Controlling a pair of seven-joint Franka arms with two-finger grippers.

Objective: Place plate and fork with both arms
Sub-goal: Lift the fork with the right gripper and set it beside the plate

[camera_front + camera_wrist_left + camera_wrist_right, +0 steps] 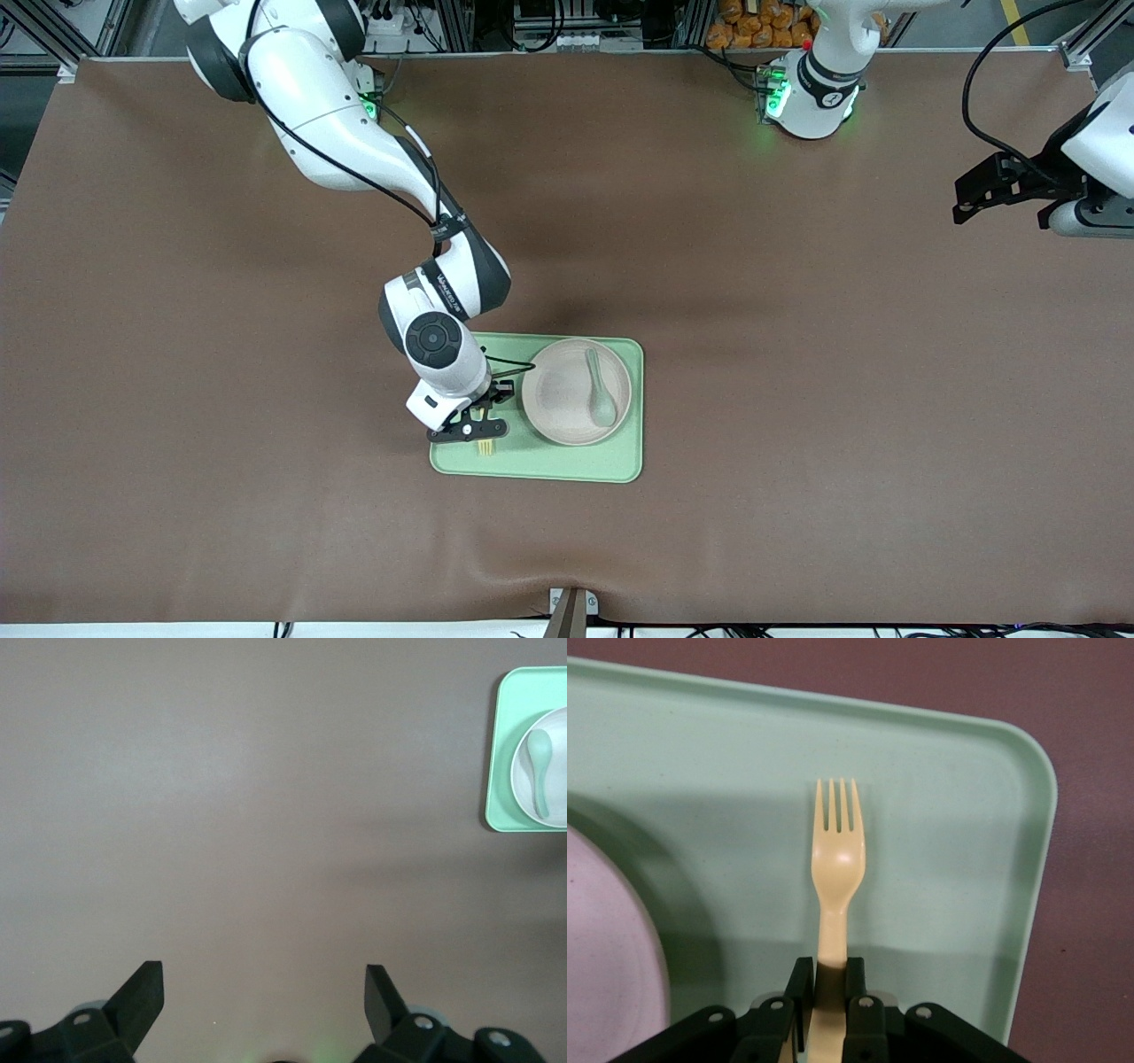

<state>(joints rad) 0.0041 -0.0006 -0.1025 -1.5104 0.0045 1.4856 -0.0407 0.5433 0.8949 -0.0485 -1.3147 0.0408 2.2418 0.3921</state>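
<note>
The brown tabletop (pixel 797 354) fills the front view, and the light green tray (pixel 567 465) sits just below its centre. On the tray, in its half toward the left arm's end, rests the cream plate (pixel 554 399), with a grey-green spoon (pixel 601 390) lying in it.

The right arm reaches down from the upper left of the front view, and the right tool (pixel 483 431) hangs low over the tray's other half, beside the plate. Its fingers (pixel 802 988) are clamped on the handle of the pale yellow fork (pixel 837 859), tines pointing toward the tray's near edge. In the right wrist view the fork lies close to the tray floor, apart from the plate's rim; whether it touches the floor I cannot tell.

The step in hand looks like setting the fork down. To do it well, lower until the fork lies flat, release gently, then lift straight up so the handle is not dragged along. The plate's rim just beside the tool is the main thing to avoid; the tray's raised edge is next.

The left tool (pixel 264 997) waits at the middle right edge of the front view, over bare tabletop, jaws spread wide and empty.
</note>
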